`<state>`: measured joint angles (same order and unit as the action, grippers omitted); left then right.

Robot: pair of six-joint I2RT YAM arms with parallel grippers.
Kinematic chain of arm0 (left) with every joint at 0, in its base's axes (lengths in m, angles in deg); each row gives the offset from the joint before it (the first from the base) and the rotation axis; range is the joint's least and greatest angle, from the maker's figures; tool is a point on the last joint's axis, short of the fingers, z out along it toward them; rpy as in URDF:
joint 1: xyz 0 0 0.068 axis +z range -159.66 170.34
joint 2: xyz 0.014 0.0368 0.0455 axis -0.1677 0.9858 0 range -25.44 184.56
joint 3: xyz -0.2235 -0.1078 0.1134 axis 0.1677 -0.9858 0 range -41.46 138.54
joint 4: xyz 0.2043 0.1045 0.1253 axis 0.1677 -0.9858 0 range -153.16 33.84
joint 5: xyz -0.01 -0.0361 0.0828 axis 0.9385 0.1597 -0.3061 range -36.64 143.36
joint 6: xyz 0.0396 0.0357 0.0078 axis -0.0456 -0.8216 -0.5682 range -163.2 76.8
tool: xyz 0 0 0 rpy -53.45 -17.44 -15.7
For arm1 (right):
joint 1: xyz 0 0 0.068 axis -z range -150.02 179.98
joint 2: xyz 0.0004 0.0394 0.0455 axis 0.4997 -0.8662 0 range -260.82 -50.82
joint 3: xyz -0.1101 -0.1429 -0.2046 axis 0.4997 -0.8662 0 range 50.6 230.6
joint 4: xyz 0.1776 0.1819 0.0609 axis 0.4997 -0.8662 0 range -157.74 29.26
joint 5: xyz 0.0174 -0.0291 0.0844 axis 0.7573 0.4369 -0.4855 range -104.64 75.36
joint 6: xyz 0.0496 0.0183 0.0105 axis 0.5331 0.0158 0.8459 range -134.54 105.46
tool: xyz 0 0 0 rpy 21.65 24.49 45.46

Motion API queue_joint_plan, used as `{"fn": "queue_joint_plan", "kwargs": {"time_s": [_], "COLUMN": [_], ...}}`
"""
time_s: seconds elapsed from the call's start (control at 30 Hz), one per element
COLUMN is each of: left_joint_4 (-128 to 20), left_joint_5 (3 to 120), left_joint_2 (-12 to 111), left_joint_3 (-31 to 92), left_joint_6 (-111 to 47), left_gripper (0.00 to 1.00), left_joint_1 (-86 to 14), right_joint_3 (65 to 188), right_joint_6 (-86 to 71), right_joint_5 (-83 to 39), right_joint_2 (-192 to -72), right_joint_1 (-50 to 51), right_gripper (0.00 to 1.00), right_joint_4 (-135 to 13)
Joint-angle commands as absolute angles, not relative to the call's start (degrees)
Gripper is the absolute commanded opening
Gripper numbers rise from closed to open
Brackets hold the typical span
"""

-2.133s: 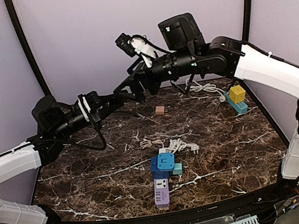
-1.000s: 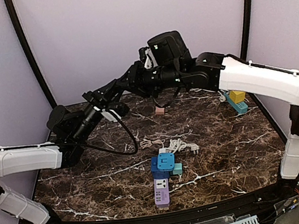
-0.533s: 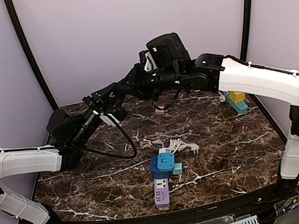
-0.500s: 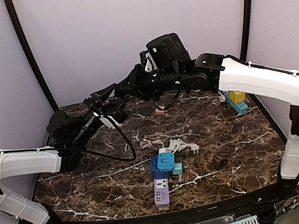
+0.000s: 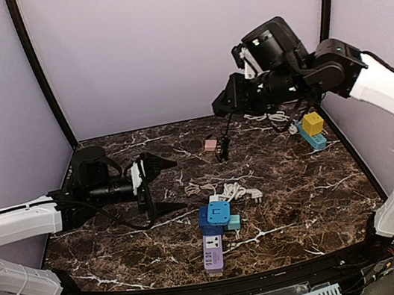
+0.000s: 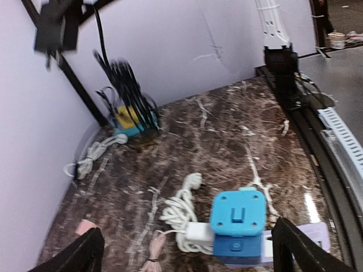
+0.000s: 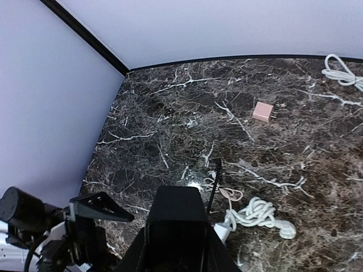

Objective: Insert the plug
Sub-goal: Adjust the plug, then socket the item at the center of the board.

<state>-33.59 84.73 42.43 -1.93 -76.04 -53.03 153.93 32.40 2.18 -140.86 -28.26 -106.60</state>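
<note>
the right gripper (image 5: 224, 109) is raised above the far middle of the dark marble bench (image 5: 302, 190), fingers pressed together on a thin black cord (image 5: 222, 137) that dangles from them. the cord's lower end hangs just beside a small pink adapter (image 5: 211, 145). whether that end touches the bench cannot be told, and its plug head is too small to make out. in the right wrist view the gripper's own dark body fills the bottom edge and covers the fingertips, so only the cord (image 7: 212, 187) shows rising out of it.

the left gripper (image 5: 172, 186) is held well above the left half of the bench, fingers (image 6: 85, 255) spread wide with nothing between them. only their tips enter the left wrist view, at the two bottom corners.

near the front middle of the bench lies a lilac power strip (image 5: 212, 253) with a blue cube adapter (image 5: 214, 216) seated on its far end. a small teal adapter (image 5: 233, 222) touches the cube's right side. in the left wrist view the strip (image 6: 317, 238) reaches out to the right of the cube, partly covered by a dark fingertip.

a coiled white cable (image 5: 233, 193) lies just beyond the cube, with a pale pink cord (image 5: 195, 188) to its left.

at the far right edge a yellow block (image 5: 312, 123) sits on a teal strip (image 5: 315, 141). from the left wrist it is half hidden behind black streaks (image 6: 127, 85) smeared by blur.
</note>
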Motion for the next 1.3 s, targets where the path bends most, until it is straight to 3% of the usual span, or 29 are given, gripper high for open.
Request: {"fn": "queue_joint_plan", "kwargs": {"time_s": [0.0,0.17,0.33,0.47,0.83,0.97,1.1,1.2,1.27], "left_joint_4": [-49.9,-53.3,-56.8,-52.0,-41.3,-41.5,-42.5,-41.6,-38.7], "left_joint_5": [97.9,102.6,105.7,101.5,93.8,94.3,94.4,91.4,85.7], "left_joint_2": [47.2,56.2,63.3,66.6,73.7,75.0,74.4,73.5,72.8], "left_joint_3": [1.0,5.0,8.1,8.0,8.3,8.9,8.3,6.6,4.9], "left_joint_6": [-68.0,-75.2,-81.8,-81.2,-77.7,-77.1,-77.2,-73.9,-68.8], "left_gripper": [0.94,0.84,0.93,0.95,0.78,0.63,0.33,0.05,0.01], "left_joint_1": [-53.0,-52.8,-53.0,-53.8,-55.3,-55.4,-55.4,-55.4,-55.5], "right_joint_3": [150.0,141.6,135.4,131.4,127.2,127.0,127.2,128.1,129.3], "right_joint_6": [24.8,21.3,21.2,22.1,23.6,24.1,24.1,22.3,18.6], "right_joint_5": [3.2,-3.1,-6.0,-7.6,-7.6,-7.3,-6.3,-5.2,-5.0], "right_joint_2": [-131.5,-125.5,-122.6,-120.9,-118.1,-118.1,-118.1,-118.9,-120.3], "right_joint_1": [-26.7,-26.5,-26.5,-26.5,-26.5,-26.5,-26.5,-26.5,-26.5], "right_gripper": [0.0,0.0,0.0,0.0,0.0,0.0,0.0,0.0,0.0], "right_joint_4": [-117.5,-119.2,-119.1,-118.0,-115.7,-115.5,-115.4,-115.1,-115.0]}}
